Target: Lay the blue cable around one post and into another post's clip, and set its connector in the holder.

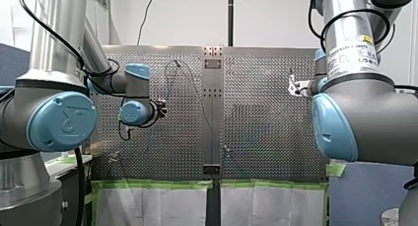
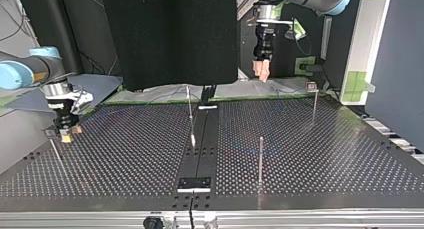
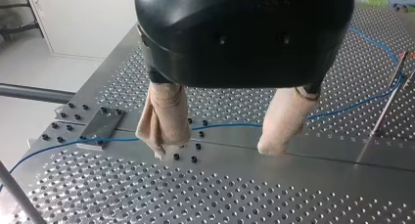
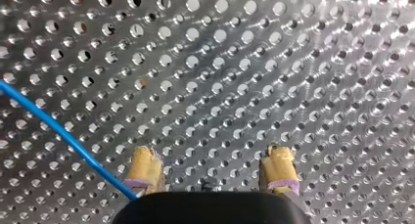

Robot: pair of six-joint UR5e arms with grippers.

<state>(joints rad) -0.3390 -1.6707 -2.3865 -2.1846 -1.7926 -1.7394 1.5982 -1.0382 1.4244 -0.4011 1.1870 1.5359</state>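
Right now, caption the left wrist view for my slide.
My left pincer, open, hovers over the blue cable lying on the perforated table.

Perforated table (image 2: 325,154), green tape (image 1: 153,184), black screen (image 2: 170,34)

The table (image 4: 293,62) was shiny metal. The blue cable (image 4: 58,131) looked smooth. My left hand (image 3: 218,146) had rough cloth-like pads (image 3: 164,116) under glossy black plastic.

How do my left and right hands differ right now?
My left hand has beige pads; my right hand has yellow ones. My left hand hangs high above the table; my right hand sits close over it. Both are open and empty.
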